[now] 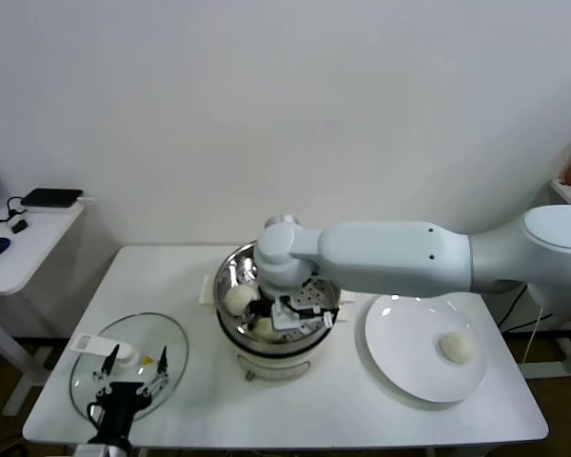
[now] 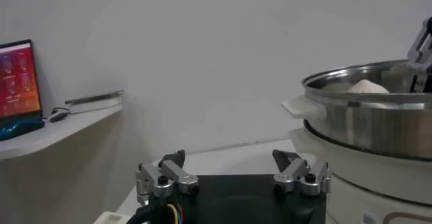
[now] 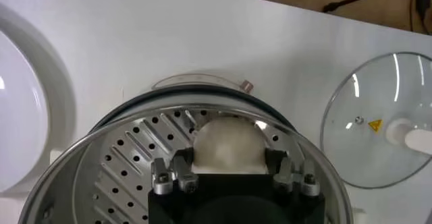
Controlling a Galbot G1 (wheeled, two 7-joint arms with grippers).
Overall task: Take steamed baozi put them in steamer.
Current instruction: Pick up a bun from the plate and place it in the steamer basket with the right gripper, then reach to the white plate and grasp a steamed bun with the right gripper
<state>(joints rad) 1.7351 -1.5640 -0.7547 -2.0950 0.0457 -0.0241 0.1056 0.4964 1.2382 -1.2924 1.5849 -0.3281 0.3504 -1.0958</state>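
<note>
The steamed baozi are split between two places: at least two sit inside the steamer (image 1: 278,319), and one baozi (image 1: 457,347) lies on the white plate (image 1: 400,367) just beside the steamer, on the side away from the glass lid (image 1: 128,367). A fourth is not clearly visible.

The right gripper (image 3: 233,171) is down inside the steamer, over the perforated tray (image 3: 128,168). Its fingers (image 3: 169,175) bracket a bun (image 3: 226,144), one on each flank. The bun appears to rest on the tray, and whether the fingers press it or have eased off cannot be told. Another bun (image 1: 239,298) lies next to it in the steamer, toward the lid side.

The left gripper (image 1: 130,379) hangs idle over the glass lid, well apart from the steamer, fingers spread wide and holding nothing.

By my reckoning the task is well past halfway: the bun between the fingers needs letting go, then the plate's remaining bun must be brought over.
</note>
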